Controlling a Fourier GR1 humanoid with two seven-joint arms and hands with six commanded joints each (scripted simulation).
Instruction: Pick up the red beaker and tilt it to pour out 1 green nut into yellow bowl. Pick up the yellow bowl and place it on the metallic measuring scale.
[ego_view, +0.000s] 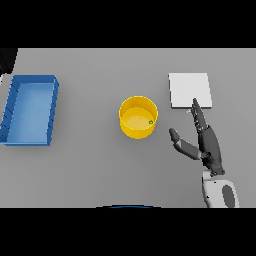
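The grey table (100, 170) fills the view. On its left side lies a blue tray (30, 110), a long open box with raised walls, set slightly askew with its narrower end toward the far edge.

Toward the far right sits the scale (189, 90), a flat pale square plate, well apart from the tray.

The right arm (219, 194) comes in from the lower right, white and grey at the forearm. Its right hand (210, 145) is dark and held open: the fingers are stretched straight, pointing away from the robot, with their tips reaching the near edge of the scale, and the thumb is spread out to the left toward the bowl. The hand holds nothing.

The yellow bowl (138, 117) stands upright near the middle of the table, between the tray and the scale, just left of the thumb but not touching it.

Inside the bowl, near its right wall, rests one small green nut (151, 122).
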